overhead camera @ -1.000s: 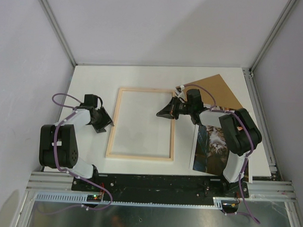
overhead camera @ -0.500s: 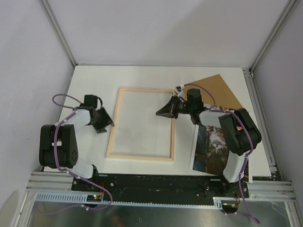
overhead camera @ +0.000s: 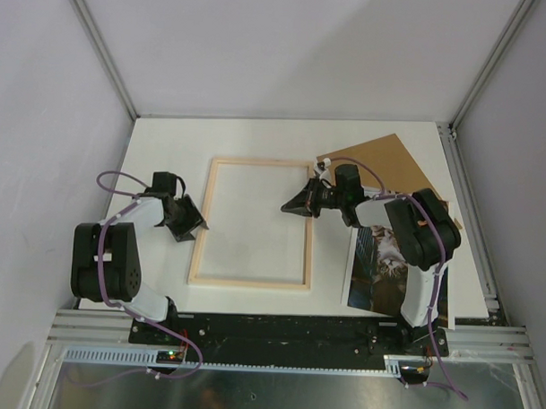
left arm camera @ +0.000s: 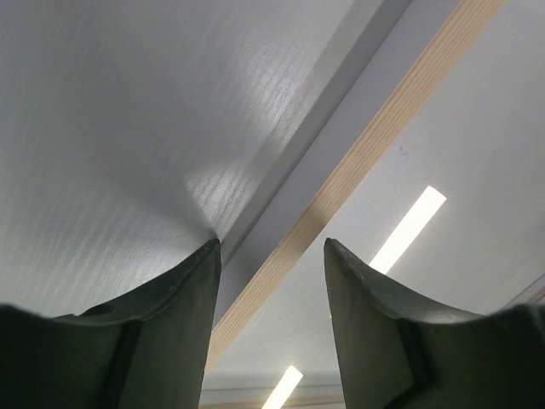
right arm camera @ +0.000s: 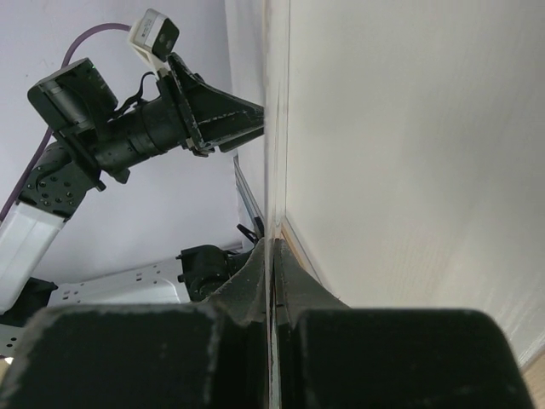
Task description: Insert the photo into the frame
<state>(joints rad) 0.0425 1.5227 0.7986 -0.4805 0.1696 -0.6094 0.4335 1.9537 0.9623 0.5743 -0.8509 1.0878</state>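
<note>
The frame lies flat in the middle of the table, pale wood side up. My right gripper reaches over its right rail, turned on its side, and is shut on the edge of a thin clear sheet; the right gripper shows no gap between its fingers. At the frame's left rail my left gripper is open. In its own view the left gripper has the wood rail running between its fingers, untouched. The photo, a cat print, lies at the right, partly under my right arm.
A plain brown backing board lies tilted at the back right, behind the right arm. White walls with metal posts close in the table on three sides. The left arm shows in the right wrist view.
The frame has slid slightly to the left, and the right gripper has moved with it. The left gripper has hardly moved and stays open.
</note>
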